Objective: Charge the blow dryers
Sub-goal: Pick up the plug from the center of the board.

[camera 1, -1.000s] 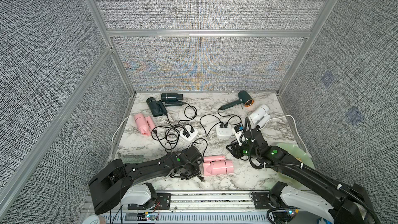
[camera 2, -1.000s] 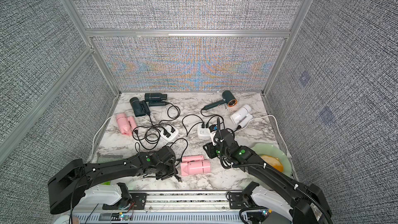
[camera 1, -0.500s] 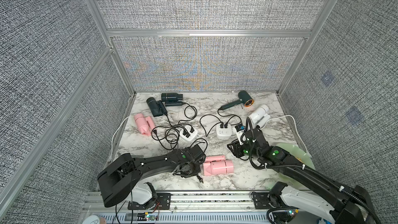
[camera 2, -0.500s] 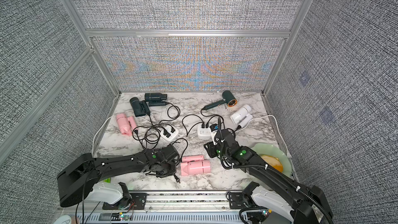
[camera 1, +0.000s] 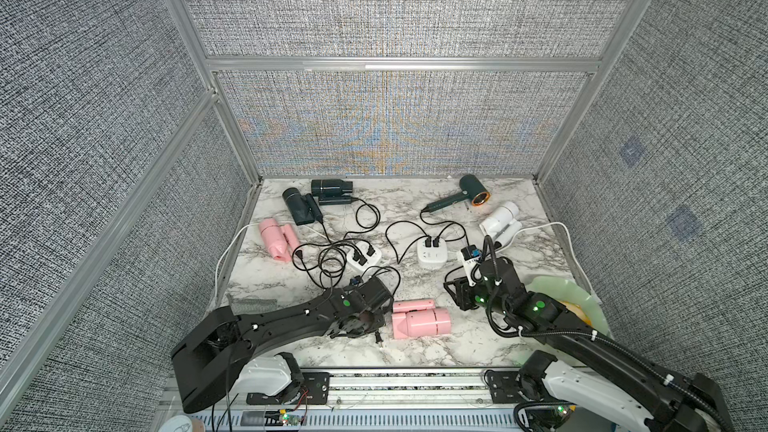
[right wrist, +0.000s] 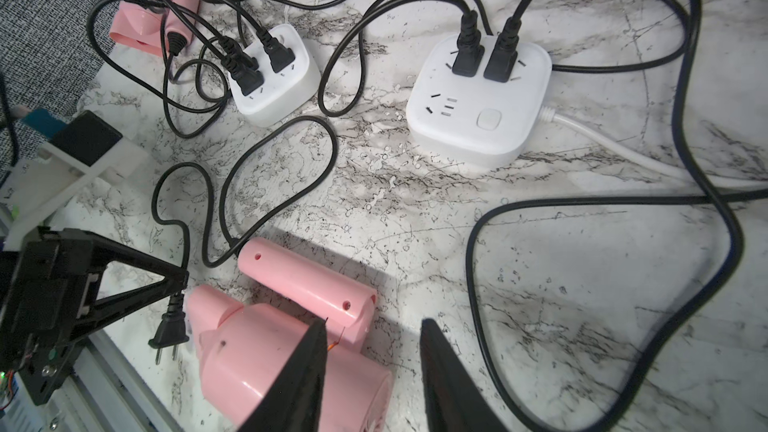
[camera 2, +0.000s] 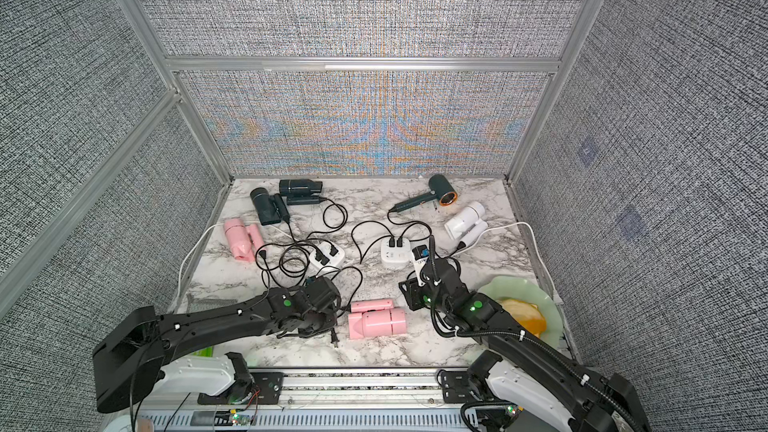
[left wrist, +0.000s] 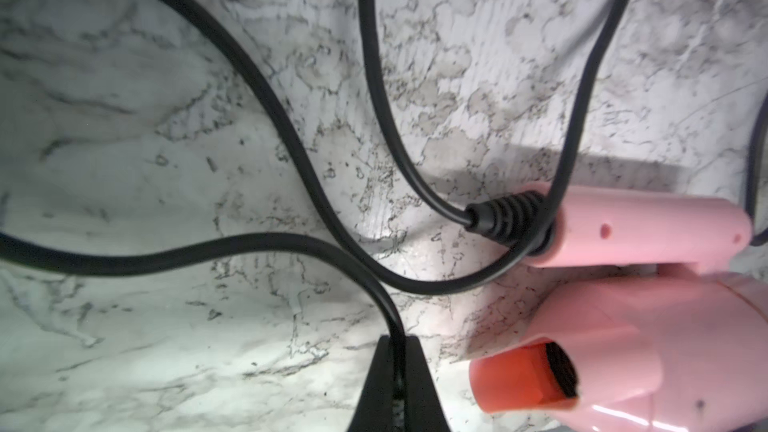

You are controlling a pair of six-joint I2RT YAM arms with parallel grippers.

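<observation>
A pink blow dryer [camera 1: 419,320] [right wrist: 291,347] lies near the table's front, its black cord [left wrist: 291,151] looping over the marble. My left gripper [left wrist: 395,342] [right wrist: 180,280] is shut on that cord just above its loose plug [right wrist: 170,326] [camera 1: 379,338]. My right gripper [right wrist: 374,321] hangs open over the dryer's rear end, touching nothing. At the back lie two dark dryers [camera 1: 301,205] [camera 1: 330,189], a copper-ringed one [camera 1: 473,193], a white one [camera 1: 500,222] and another pink one [camera 1: 276,238], with cords plugged into two white socket blocks [camera 1: 365,257] [camera 1: 432,253].
A pale green plate [camera 1: 557,292] holding something yellow sits at the front right under my right arm. A grey mesh scrap [camera 1: 251,305] lies front left. White supply cables run along both table sides. Fabric walls enclose three sides.
My left gripper has closed on the pink dryer's cord, and its arm has stayed low beside the dryer. The right arm has hardly moved.
</observation>
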